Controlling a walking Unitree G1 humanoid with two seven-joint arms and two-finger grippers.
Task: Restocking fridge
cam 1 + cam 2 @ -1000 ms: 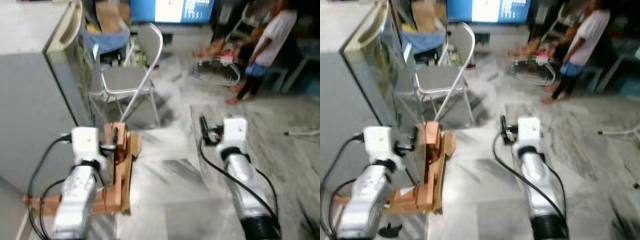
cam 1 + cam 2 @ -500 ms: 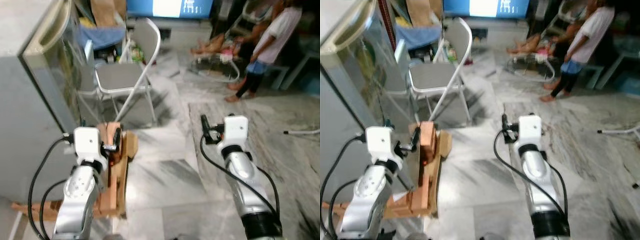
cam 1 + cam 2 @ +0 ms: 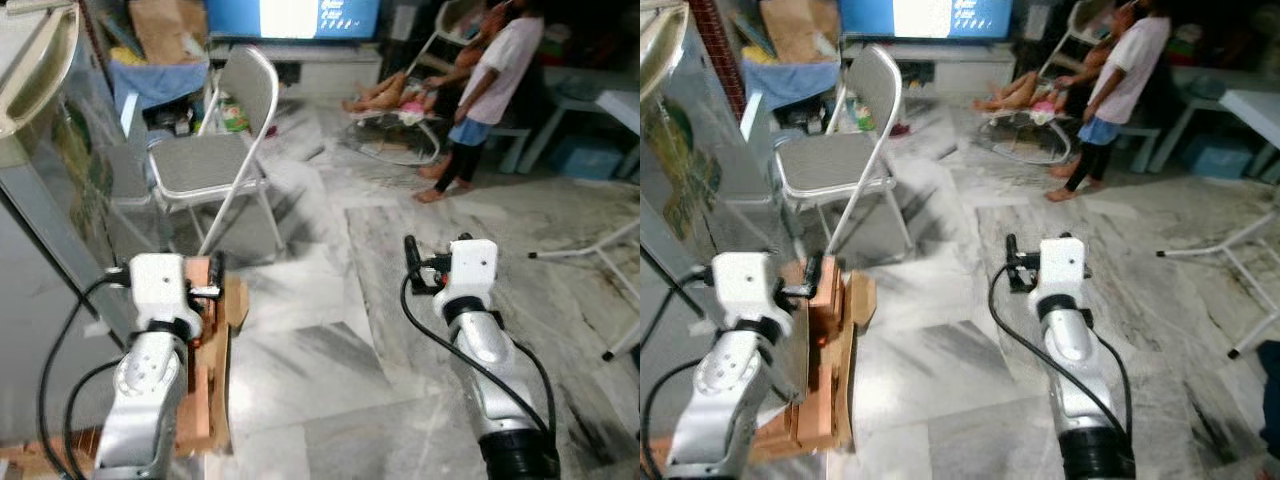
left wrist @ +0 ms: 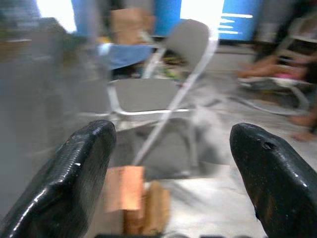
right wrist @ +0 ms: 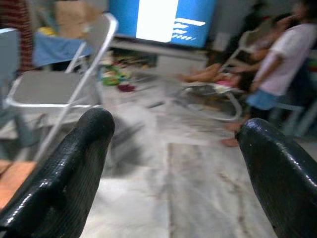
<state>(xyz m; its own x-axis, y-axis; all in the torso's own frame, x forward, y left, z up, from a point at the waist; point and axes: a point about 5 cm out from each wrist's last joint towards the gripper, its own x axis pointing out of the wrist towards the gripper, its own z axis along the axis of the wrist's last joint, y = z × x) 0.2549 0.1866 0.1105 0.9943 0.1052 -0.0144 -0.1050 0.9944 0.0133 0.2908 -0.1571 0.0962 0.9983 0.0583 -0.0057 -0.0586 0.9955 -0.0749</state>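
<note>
1. the fridge (image 3: 45, 190) stands at the far left with its door shut; no goods to stock are in hand, so the restocking looks barely begun.
2. the left gripper (image 4: 171, 163) is spread wide and empty, beside a wooden stand (image 3: 210, 370) on the floor.
3. the right gripper (image 5: 173, 163) is also wide and empty over bare marble floor (image 3: 330, 330).
4. since a second ago the camera has swung right: the fridge sits nearer the left edge, and both arms keep their pose.
</note>
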